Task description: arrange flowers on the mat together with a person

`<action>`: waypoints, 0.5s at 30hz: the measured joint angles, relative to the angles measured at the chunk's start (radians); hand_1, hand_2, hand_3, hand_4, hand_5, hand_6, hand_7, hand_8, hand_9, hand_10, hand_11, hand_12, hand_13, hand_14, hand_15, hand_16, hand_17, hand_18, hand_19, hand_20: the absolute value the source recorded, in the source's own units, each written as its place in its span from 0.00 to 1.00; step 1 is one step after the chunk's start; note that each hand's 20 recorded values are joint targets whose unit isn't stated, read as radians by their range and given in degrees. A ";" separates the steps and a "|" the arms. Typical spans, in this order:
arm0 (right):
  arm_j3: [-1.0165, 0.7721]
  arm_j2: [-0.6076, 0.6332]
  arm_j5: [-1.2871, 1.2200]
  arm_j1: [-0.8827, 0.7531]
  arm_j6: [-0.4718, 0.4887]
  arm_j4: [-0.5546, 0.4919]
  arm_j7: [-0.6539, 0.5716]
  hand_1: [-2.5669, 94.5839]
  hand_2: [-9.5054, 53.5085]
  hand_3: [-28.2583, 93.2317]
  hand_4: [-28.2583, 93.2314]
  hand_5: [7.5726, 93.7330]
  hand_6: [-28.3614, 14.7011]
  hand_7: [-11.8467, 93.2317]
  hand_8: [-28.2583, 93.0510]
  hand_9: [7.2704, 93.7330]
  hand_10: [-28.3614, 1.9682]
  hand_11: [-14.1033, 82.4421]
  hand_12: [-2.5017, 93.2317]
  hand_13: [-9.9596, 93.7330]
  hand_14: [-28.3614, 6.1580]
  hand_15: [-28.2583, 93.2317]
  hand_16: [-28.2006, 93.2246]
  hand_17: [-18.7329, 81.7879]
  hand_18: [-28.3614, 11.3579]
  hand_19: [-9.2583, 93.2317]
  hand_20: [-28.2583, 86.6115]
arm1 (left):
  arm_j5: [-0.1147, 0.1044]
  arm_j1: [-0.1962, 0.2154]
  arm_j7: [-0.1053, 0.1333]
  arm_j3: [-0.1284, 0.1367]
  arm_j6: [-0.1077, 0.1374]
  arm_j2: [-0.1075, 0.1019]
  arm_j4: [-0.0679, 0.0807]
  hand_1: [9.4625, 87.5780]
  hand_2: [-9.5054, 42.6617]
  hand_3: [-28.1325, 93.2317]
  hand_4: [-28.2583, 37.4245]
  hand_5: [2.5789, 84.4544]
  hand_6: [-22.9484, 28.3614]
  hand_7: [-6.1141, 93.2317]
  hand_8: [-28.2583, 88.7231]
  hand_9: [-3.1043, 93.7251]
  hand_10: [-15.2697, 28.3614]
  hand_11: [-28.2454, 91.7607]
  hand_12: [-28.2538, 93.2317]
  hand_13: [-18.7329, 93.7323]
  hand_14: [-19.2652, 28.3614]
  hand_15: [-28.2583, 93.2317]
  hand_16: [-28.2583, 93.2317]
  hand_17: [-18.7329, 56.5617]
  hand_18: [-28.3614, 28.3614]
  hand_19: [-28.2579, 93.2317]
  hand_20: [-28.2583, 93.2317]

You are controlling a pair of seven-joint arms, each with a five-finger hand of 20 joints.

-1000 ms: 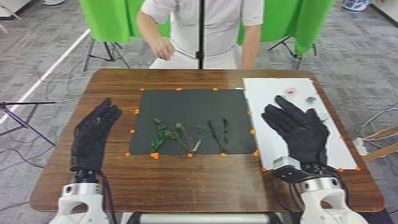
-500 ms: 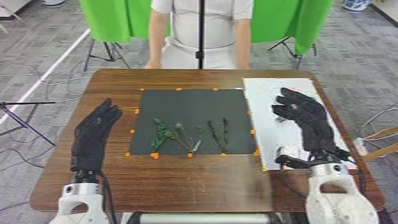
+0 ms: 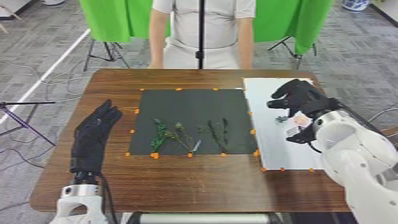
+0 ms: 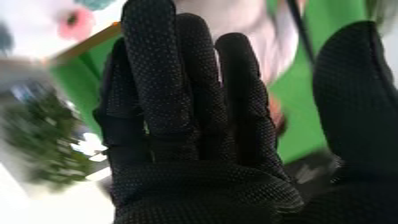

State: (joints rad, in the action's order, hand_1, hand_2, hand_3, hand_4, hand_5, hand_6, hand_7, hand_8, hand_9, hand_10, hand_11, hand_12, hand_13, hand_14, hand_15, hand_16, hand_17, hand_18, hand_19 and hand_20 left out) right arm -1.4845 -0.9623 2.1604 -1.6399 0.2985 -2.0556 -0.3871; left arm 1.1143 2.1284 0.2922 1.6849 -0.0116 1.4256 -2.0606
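My right hand [image 3: 306,97] is over the upper part of the white sheet [image 3: 282,150], its fingers relaxed. A teal flower [image 3: 282,119] and a pale peach flower [image 3: 300,120] lie on the sheet beside its wrist. On the dark mat [image 3: 191,105] are several green stems [image 3: 160,135]. My left hand [image 3: 96,127] stands with straight fingers left of the mat. In the right wrist view my right hand [image 4: 191,125] has straight fingers and thumb apart, holding nothing; a pink flower [image 4: 76,24] lies beyond the fingertips.
The brown wooden table [image 3: 204,182] carries orange tape pieces [image 3: 155,155] along the mat's edges. A person stands at the far side, arms down. A dark pole [image 3: 201,40] rises in front of the person. Green cloth [image 3: 275,25] hangs behind.
My right hand has moved forward over the white sheet, and its arm now slants in from the right, uncovering flowers. The person's raised arm has dropped to the side. My left hand has stayed still.
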 measured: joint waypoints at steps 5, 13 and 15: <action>0.116 0.035 0.204 0.127 0.167 0.050 -0.044 0.40 0.00 0.77 0.02 0.55 0.67 0.24 0.15 0.76 0.43 0.31 0.24 0.85 0.59 0.57 0.46 0.57 0.23 0.78 0.60 | 0.001 0.005 -0.001 0.000 0.001 0.002 -0.002 0.25 0.03 0.77 0.19 0.49 0.55 0.12 0.20 0.44 0.62 0.34 0.37 0.48 0.70 0.31 0.25 0.40 0.64 0.25 0.40; 0.150 0.040 0.471 0.202 0.385 0.119 -0.032 0.40 0.00 0.77 0.01 0.55 0.68 0.24 0.15 0.77 0.44 0.31 0.24 0.86 0.60 0.57 0.46 0.58 0.22 0.79 0.60 | 0.003 0.007 -0.003 0.002 0.004 0.003 -0.004 0.25 0.03 0.76 0.19 0.49 0.55 0.12 0.20 0.44 0.62 0.34 0.37 0.48 0.70 0.31 0.25 0.40 0.64 0.25 0.40; 0.143 0.040 0.444 0.202 0.381 0.129 -0.040 0.40 0.00 0.77 0.01 0.54 0.68 0.24 0.15 0.78 0.45 0.31 0.24 0.86 0.60 0.57 0.46 0.58 0.22 0.80 0.60 | 0.004 0.007 -0.004 0.002 0.004 0.003 -0.004 0.25 0.03 0.76 0.19 0.49 0.55 0.12 0.20 0.44 0.62 0.34 0.37 0.48 0.70 0.31 0.25 0.40 0.64 0.25 0.40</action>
State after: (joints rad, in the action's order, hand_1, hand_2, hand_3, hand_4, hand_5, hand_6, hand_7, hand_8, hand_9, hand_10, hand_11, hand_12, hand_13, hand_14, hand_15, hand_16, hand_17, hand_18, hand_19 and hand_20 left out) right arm -1.3410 -0.9222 2.6049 -1.4379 0.6794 -1.9266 -0.4273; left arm 1.1183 2.1351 0.2878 1.6866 -0.0079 1.4290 -2.0643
